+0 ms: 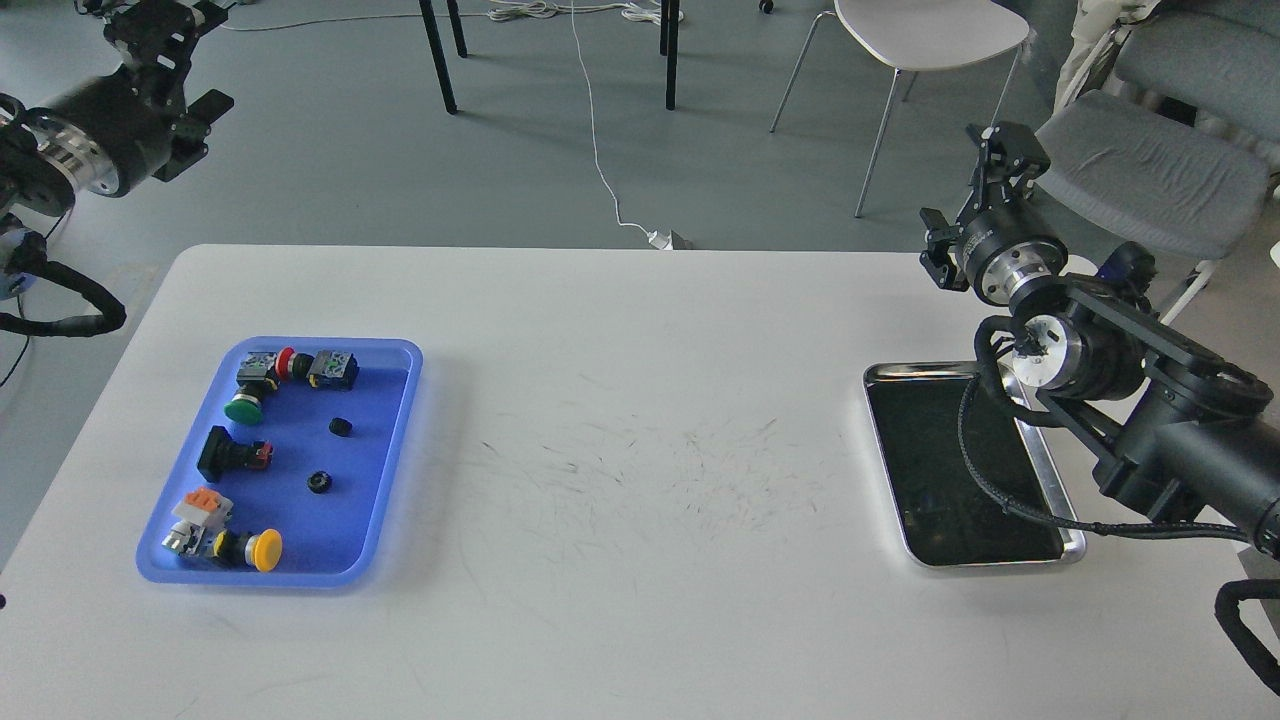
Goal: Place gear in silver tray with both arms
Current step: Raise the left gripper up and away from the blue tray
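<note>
Two small black gears [340, 427] [318, 483] lie in the blue tray [408, 400] at the left of the white table. The silver tray [884, 470] lies at the right, its dark bottom bare, partly covered by my right arm and its cable. My left gripper [185, 60] is open and empty, high at the far left, beyond the table's back left corner and well away from the blue tray. My right gripper [968, 185] is open and empty, raised past the table's back edge behind the silver tray.
The blue tray also holds several push buttons, among them a green one [243, 407], a yellow one [263, 550] and a black one [228, 453]. A white chair [925, 35] and grey seats [1150, 165] stand behind the table.
</note>
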### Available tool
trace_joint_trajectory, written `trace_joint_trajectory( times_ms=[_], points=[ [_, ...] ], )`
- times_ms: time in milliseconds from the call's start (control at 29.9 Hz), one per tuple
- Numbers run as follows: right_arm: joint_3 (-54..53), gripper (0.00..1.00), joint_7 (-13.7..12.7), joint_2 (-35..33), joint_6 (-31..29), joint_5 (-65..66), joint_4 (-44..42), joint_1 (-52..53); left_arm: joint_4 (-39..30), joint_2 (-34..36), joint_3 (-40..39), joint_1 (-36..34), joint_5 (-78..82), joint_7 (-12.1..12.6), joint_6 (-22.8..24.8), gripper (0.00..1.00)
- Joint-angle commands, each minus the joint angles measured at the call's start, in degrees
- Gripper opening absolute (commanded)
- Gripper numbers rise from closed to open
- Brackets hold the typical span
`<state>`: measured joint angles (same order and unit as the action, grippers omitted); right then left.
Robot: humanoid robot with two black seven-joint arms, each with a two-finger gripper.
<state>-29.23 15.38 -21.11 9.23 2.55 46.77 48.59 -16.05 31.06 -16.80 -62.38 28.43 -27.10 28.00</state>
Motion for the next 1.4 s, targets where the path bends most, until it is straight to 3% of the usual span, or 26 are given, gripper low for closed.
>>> trace_joint_trajectory(
  times_ms=[0, 167, 435, 535, 669, 1003, 1170, 1371],
  points=[
    [0.0, 0.99, 0.0, 0.0, 0.0, 0.0, 0.0, -0.1, 1.0, -0.3, 0.0, 0.3, 0.1, -0.9, 0.0, 0.98],
    [0.0, 0.99, 0.0, 0.3, 0.1, 0.0, 0.0, -0.2, 2.7, -3.2, 0.8, -0.4, -0.1, -0.9, -6.6, 0.98],
    [0.0, 0.99, 0.0, 0.3, 0.3, 0.0, 0.1, -0.2, 2.2, -5.4, 1.6, 0.6, 0.7, -0.9, -5.1, 0.98],
    [0.0, 0.99, 0.0, 0.3, 0.3, 0.0, 0.1, -0.2, 1.5, -5.1, 7.2, 1.9, 2.9, -0.9, -2.3, 0.98],
    [0.0, 0.99, 0.0, 0.3, 0.3, 0.0, 0.1, -0.2, 1.7, -5.1, 15.4, -0.2, 9.9, -0.9, -2.4, 0.98],
    [0.0, 0.99, 0.3, 0.4, 0.4, 0.0, 0.1, -0.3, 1.1, -2.4, 18.2, -2.9, 27.6, -0.9, -4.6, 0.98],
    [0.0, 0.99, 0.3, 0.2, 0.3, 0.0, 0.1, -0.4, 2.2, -0.7, 18.5, -6.3, 28.5, -0.9, -5.6, 0.98],
    [0.1, 0.99, 0.3, 0.3, 0.4, 0.0, 0.1, -0.5, 9.4, -2.1, 18.5, -6.2, 26.9, -0.9, -10.5, 0.98]
  ],
)
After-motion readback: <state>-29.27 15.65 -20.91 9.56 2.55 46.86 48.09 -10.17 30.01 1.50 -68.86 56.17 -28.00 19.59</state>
